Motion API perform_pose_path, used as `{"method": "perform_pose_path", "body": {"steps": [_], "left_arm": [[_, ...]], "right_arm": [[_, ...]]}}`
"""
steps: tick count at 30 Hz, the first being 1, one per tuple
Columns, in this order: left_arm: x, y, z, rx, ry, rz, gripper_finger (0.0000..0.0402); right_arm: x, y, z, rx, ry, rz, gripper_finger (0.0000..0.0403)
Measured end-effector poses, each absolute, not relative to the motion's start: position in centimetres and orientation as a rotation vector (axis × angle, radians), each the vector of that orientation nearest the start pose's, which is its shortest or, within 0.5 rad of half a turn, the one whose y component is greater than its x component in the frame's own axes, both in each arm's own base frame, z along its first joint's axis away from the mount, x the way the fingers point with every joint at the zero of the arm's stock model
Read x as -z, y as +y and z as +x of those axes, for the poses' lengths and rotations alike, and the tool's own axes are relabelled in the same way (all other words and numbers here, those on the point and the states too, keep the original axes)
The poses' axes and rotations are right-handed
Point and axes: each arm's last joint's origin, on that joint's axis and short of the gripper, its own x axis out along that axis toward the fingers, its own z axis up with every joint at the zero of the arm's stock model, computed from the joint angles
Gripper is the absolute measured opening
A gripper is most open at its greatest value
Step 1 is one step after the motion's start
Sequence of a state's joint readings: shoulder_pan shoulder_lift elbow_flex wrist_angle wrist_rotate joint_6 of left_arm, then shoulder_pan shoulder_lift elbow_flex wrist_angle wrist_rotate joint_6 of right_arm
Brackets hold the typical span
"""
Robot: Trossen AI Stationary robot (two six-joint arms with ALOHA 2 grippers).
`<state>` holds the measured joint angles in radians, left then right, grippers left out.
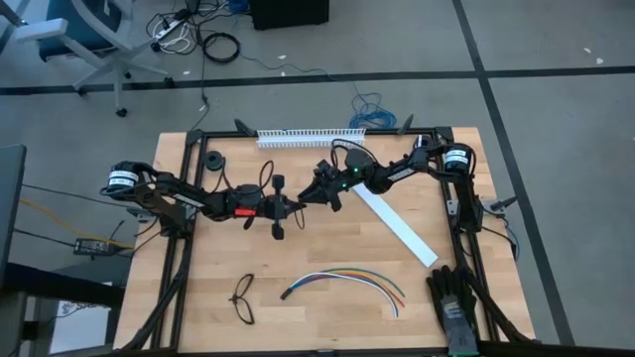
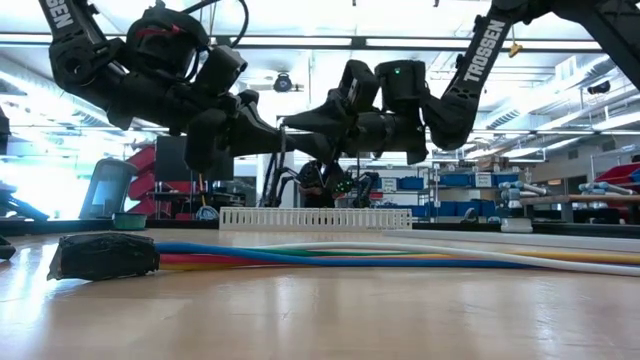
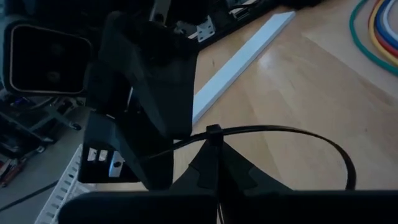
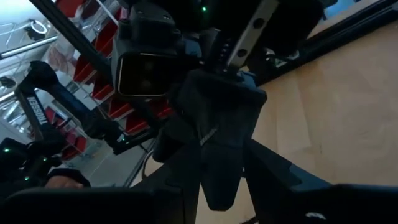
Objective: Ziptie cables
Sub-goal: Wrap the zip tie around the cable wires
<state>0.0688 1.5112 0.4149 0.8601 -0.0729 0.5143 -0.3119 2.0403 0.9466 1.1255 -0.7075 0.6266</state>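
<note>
"So where was the ziptie (image 3: 280,132) at that point?"

"Up in the air over the middle of the desk (image 1: 327,317), bent into a loop. The left end effector (image 1: 290,208) was clamped shut on it; the left wrist view showed the dark strip arching out past its own fingers and passing through a small head. The right end effector (image 1: 319,190) was right up against the left one, tip to tip. Its fingers stood partly apart, but I couldn't tell whether they had hold of the strip's free end or were only beside it."

"And the cables (image 1: 347,281)?"

"Lying flat on the desk, untouched, well apart from both end effectors and on the near side of them, toward the front edge. The bundle ran crosswise, its long axis roughly along the line between the two arms, with the dark joined end (image 2: 103,256) on the left arm's side and the loose coloured tips fanning toward the right."

"Which arm was closer?"

"Neither by much; the meeting point hung about above the bundle's dark end, only farther back. My guess was that the loop had to come forward and down, then be slid on from that dark end along the bundle's length. A white strip (image 1: 397,227) lay beside the right arm, and black glasses (image 1: 243,297) just left of the cables."
</note>
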Motion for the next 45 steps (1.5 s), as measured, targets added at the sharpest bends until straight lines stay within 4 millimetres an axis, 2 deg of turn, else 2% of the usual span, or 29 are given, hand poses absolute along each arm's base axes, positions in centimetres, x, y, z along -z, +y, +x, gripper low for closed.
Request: {"method": "perform_pose_path", "body": {"steps": [10, 15, 19, 23, 25, 45], "left_arm": [[-15.4, 2.1, 26.3, -0.082, 0.267, 0.489, 0.0], [-15.4, 2.1, 26.3, -0.083, 0.266, 0.488, 0.0], [-15.4, 2.1, 26.3, -0.081, 0.266, 0.487, 0.0], [-15.4, 2.1, 26.3, -0.08, 0.268, 0.483, 0.0], [-15.3, 2.1, 26.2, -0.08, 0.271, 0.483, 0.0], [-15.1, 1.1, 26.2, 0.091, 0.25, 0.471, 0.0]], "right_arm": [[-16.3, -10.3, 38.9, -0.449, 0.077, 0.605, 0.0111], [-15.9, -10.1, 39.1, -0.443, 0.132, 0.633, 0.0105], [-15.9, -10.1, 39.1, -0.441, 0.133, 0.63, 0.0077], [-15.9, -10.1, 39.1, -0.446, 0.125, 0.59, 0.0021], [-15.9, -10.0, 39.1, -0.453, 0.12, 0.564, 0.0007], [-16.2, -11.9, 38.7, -0.344, 0.054, 0.573, 0.0]]}}
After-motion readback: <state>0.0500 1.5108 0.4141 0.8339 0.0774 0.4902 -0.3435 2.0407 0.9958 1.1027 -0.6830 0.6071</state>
